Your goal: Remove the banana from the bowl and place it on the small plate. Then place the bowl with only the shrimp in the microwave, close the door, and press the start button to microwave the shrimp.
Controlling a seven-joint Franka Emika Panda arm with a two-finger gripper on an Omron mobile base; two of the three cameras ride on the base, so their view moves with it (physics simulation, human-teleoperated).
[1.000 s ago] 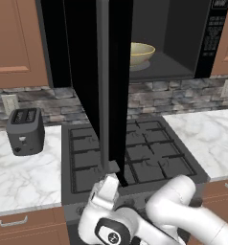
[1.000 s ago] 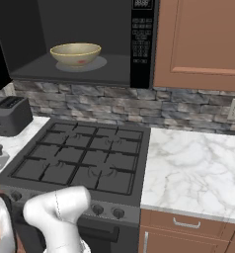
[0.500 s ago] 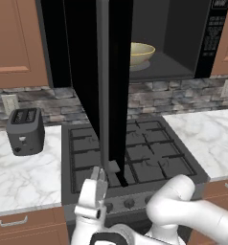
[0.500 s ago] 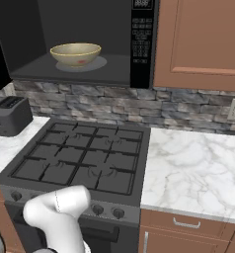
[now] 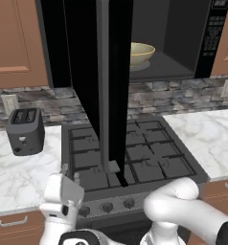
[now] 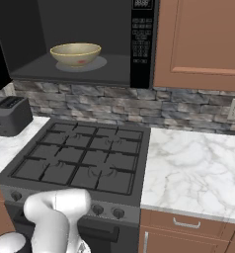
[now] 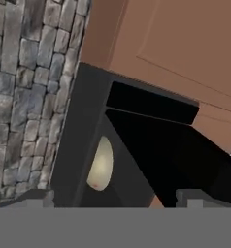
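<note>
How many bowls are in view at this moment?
1: the bowl sits on the turntable inside the open microwave. Others could be hidden behind the open door.

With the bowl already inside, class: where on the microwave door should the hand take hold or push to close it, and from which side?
Go for the door's long grey vertical handle at its free edge, farthest from the hinge, probably pushing from the left. The hand sits low in front.

bowl [image 6: 75, 54] on the turntable inside the microwave [image 6: 85, 42] | door [image 5: 102, 81] swung open, left of the cavity, over the stove [image 6: 82, 160] | toaster [image 5: 25, 130] on counter left of stove | gripper [image 5: 66, 173] low, before stove's front-left corner, apparently
</note>
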